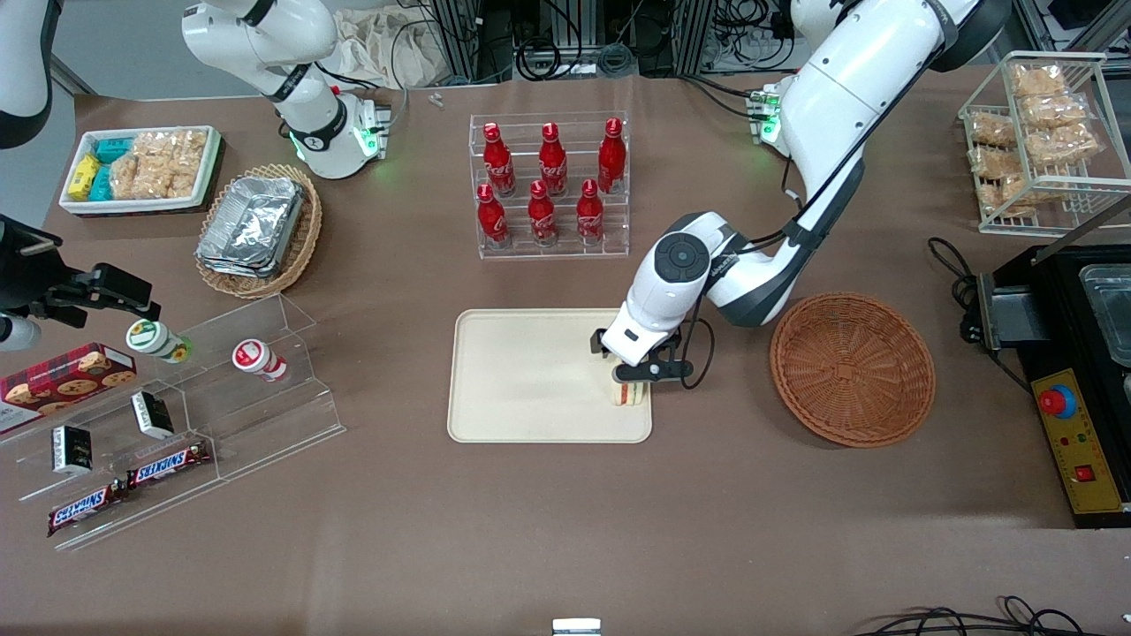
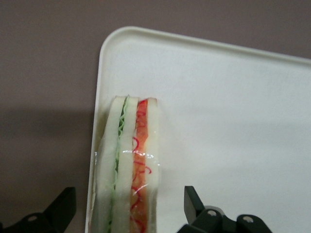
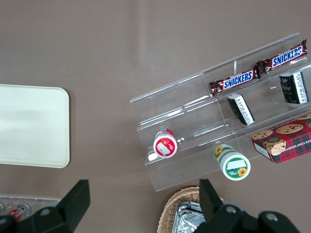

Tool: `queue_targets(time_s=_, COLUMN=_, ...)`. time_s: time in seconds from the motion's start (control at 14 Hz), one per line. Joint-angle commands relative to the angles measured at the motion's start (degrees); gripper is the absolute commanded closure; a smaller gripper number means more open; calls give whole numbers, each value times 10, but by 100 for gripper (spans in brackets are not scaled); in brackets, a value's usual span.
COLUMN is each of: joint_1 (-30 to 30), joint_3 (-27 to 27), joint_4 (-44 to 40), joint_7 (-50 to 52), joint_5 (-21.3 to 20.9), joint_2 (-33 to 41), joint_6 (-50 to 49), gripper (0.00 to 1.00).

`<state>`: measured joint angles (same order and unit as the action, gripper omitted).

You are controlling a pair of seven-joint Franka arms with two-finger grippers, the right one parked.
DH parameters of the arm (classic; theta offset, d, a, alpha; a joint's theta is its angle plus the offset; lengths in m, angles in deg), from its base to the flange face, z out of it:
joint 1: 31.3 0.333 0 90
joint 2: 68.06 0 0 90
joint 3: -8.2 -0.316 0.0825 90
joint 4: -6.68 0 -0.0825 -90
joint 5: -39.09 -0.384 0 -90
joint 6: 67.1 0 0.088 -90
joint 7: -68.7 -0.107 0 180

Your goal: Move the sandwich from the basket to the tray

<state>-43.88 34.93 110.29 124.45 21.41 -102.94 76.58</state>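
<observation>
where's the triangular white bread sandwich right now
The triangular white bread sandwich sits on the cream rectangular tray, at its corner nearest the reddish-brown wicker basket, under the open gripper.

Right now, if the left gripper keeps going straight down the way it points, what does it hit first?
Likely the sandwich: the gripper is open directly above it, a finger on either side, and the tray is underneath. Clearance unclear.

You're looking at six red bottles [image 1: 552,184], two Snickers bars [image 1: 128,484], one sandwich [image 1: 628,392], one tray [image 1: 530,375], two wicker baskets, and one gripper [image 1: 638,378] above the sandwich.
</observation>
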Motion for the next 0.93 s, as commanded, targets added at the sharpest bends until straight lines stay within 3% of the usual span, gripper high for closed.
queue_targets(time_s=0.0, joint_1=7, joint_3=-1, joint_4=-40, joint_7=38, joint_5=-7, joint_2=67, joint_6=-112, gripper=0)
queue_targets(time_s=0.21, joint_1=24, joint_3=0, joint_4=-139, joint_7=10, joint_5=3, joint_2=72, joint_6=-266, gripper=0)
queue_targets(time_s=0.5, joint_1=112, joint_3=-1, joint_4=-145, joint_7=-182, joint_5=114, joint_2=154, joint_6=-353, gripper=0)
queue_targets(time_s=0.71, joint_1=164, joint_3=-4, joint_4=-144, joint_7=-302, joint_5=133, joint_2=213, joint_6=-466, gripper=0)
queue_targets(time_s=0.86, joint_1=149, joint_3=-68, joint_4=-141, joint_7=-377, joint_5=151, joint_2=256, joint_6=-525, gripper=0)
